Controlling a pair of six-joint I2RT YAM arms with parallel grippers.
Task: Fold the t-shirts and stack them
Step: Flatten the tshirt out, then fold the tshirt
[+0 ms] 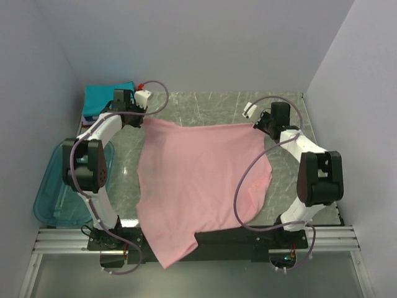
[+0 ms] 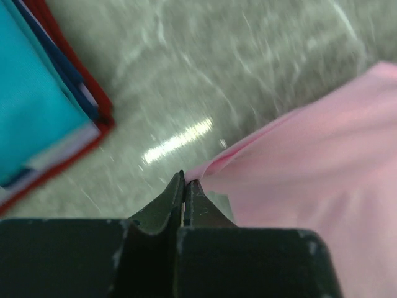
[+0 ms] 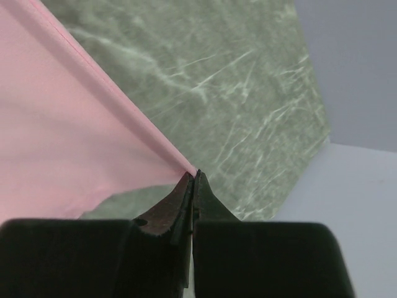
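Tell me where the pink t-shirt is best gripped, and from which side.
At its two far corners, one per end effector, each approached from its outer side. The pink t-shirt lies spread, its far edge running straight between those corners, and the left end effector and right end effector are both pinched shut there.

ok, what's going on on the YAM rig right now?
Both arms are holding the pink t-shirt. The left pincer is shut on one far corner and the right pincer on the other, so the far edge is stretched between them. The shirt lies spread out and unfolded on the table, its near end hanging over the near edge. A folded stack, teal on top, sits at the far left. A blue bin sits beside the left arm.
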